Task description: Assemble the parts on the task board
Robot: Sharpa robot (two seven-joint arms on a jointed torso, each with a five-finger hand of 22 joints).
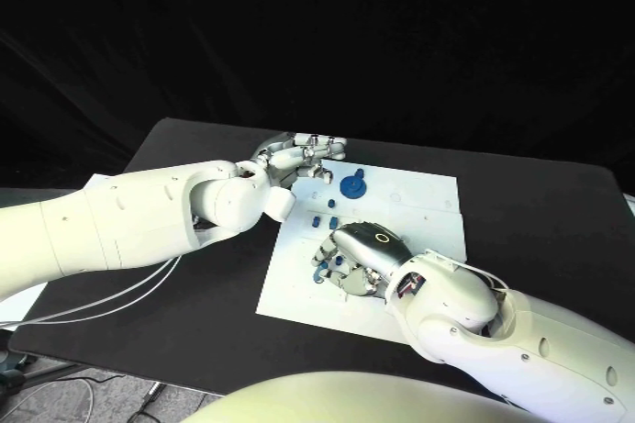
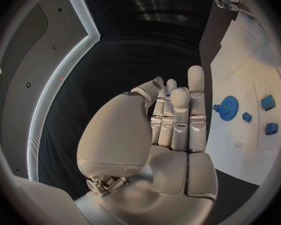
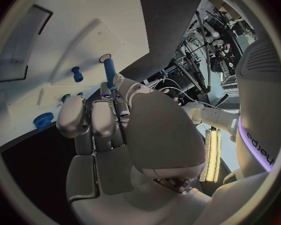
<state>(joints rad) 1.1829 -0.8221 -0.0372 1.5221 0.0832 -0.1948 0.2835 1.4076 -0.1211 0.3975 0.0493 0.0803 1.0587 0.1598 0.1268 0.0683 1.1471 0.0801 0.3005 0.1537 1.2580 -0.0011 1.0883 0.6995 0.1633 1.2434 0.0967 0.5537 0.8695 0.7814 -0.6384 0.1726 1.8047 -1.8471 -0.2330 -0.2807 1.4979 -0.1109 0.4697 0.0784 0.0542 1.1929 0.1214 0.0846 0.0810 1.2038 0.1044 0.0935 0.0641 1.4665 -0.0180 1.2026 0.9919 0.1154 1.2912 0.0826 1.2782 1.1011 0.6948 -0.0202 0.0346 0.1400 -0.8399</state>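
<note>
Black cloth hung behind the black table (image 1: 529, 203), and the white task board (image 1: 410, 212) lay in the middle of it.

On the left, my left hand (image 1: 298, 157) hovered over the board's far-left corner. From the left wrist view its fingers (image 2: 197, 100) stood almost straight and close together, with nothing between them. Just right of that hand a blue gear (image 1: 353, 185) sat on the board, and two small blue blocks (image 2: 268, 102) lay nearer me.

Further right and nearer, my right hand (image 1: 357, 253) was curled low over the board's near half. The right wrist view showed a slim blue peg (image 3: 109, 72) pinched at its fingertips, tip close to a ring drawn on the white sheet. A short blue pin (image 3: 77, 74) stood beside it.

I judged this the insertion step: the peg was held but not yet seated. The next move would need the peg upright over its place, then a straight press.

From the head view my right hand covered all but the peg's end, so I could not tell whether the tip touched the board. Several small blue parts by my right fingers were too small to name.
</note>
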